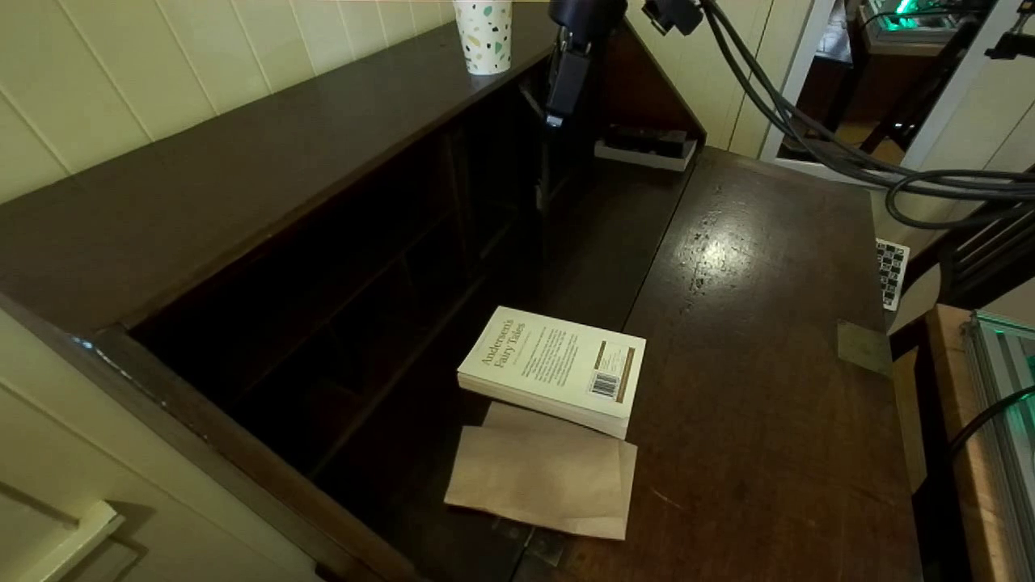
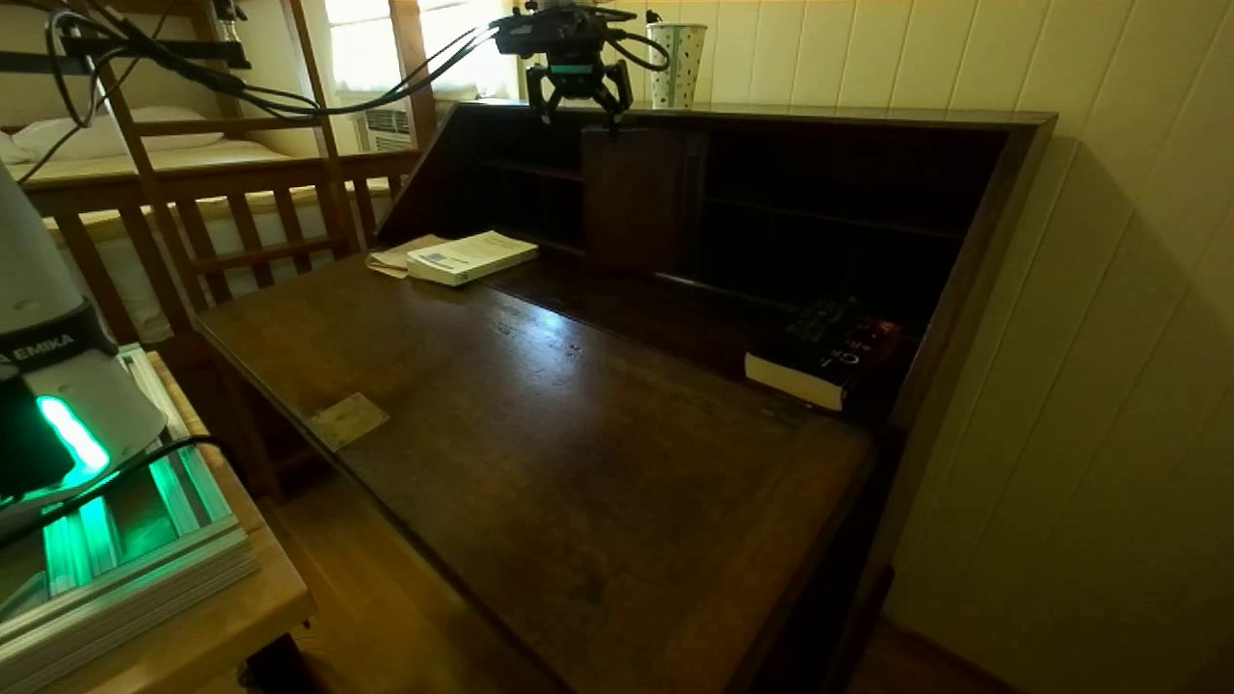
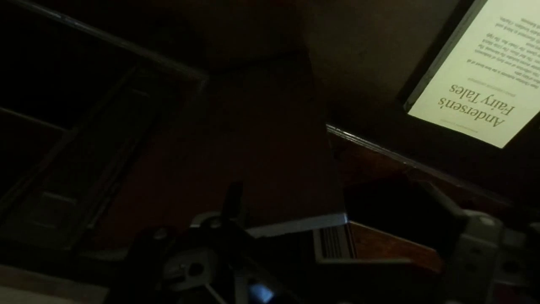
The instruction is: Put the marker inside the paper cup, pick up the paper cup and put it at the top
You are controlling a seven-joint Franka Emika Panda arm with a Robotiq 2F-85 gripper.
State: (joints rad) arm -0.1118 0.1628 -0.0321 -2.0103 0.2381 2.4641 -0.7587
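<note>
Paper cup (image 1: pixel 486 40), tapered, speckled, upright on flat dk wood top (image 1: pixel 242 153), pincer (image 2: pixel 580 121) nearby w/ jaws apart.

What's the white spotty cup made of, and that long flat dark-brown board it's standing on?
The white tapered cup looks like smooth paper: its speckled sides resemble throwaway cups, though plastic is possible. The long flat dark-brown board is probably varnished wood: brown with a soft sheen, though grain isn't clear.

Dark wooden tabletop (image 1: pixel 768 339) with a white book (image 1: pixel 558 364), brown paper (image 1: pixel 542 481) beside it and, well apart, a black book (image 2: pixel 819 339); on the long top board (image 1: pixel 267 137) above, a speckled paper cup (image 1: pixel 487 36) stands upright.
</note>
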